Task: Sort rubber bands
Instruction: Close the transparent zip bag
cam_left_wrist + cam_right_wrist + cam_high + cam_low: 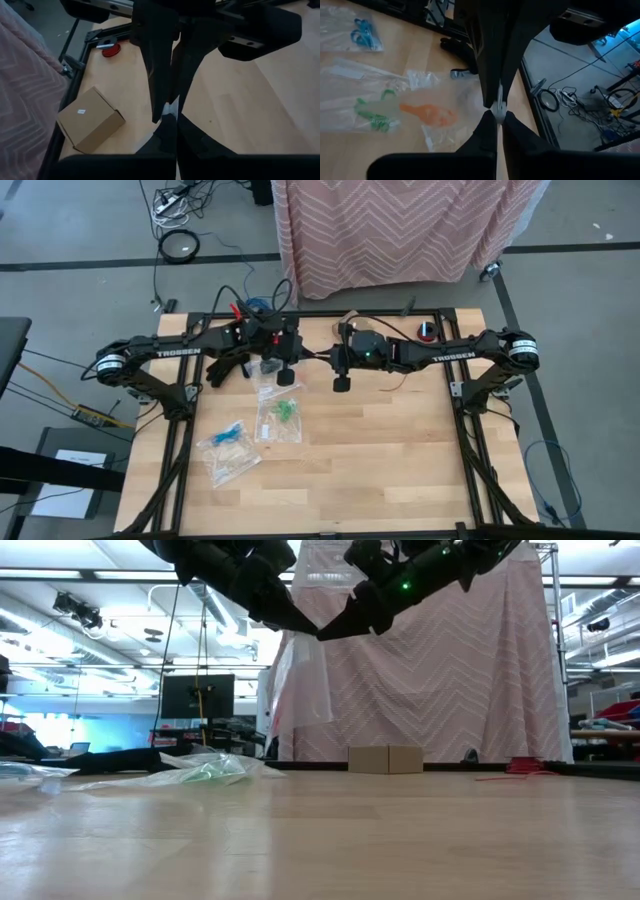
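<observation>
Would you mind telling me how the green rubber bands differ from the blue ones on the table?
Besides the colour, the green rubber bands lie nearer the table's middle, while the blue rubber bands lie further toward the left arm's side. The green rubber bands sit right beside an orange bunch, while the blue rubber bands lie on their own. Both are small bunches in clear bags lying flat on the wooden table.
</observation>
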